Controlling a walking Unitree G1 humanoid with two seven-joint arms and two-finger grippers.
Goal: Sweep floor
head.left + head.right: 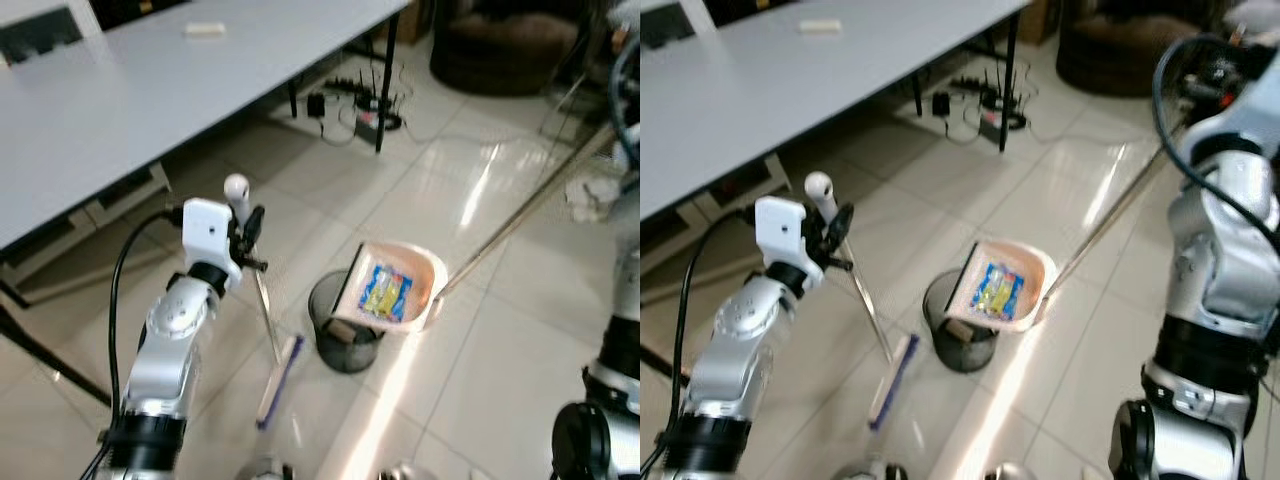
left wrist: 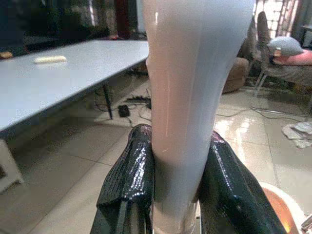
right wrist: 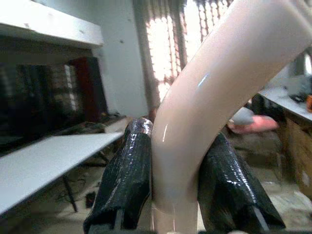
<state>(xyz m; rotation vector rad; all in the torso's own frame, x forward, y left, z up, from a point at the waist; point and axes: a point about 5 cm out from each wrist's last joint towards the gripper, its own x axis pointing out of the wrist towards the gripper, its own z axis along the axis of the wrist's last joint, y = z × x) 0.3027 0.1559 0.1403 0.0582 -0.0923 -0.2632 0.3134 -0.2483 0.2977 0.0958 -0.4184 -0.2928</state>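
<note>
Glossy pale-tiled floor (image 1: 500, 330) catches a streak of light. A long grey-topped table on black legs (image 1: 120, 100) spans the left (black cables and a power strip (image 1: 360, 105) beneath). A dark brown round seat (image 1: 505, 45) sits behind.

My left gripper (image 1: 246, 228) is raised at mid height, silver forearm angled upward, black fingers (image 2: 129, 180) clamped on a white broom handle (image 2: 187, 97). My right gripper (image 3: 175, 185) is raised high, fingers clamped on a cream dustpan handle (image 3: 204, 102).
</note>
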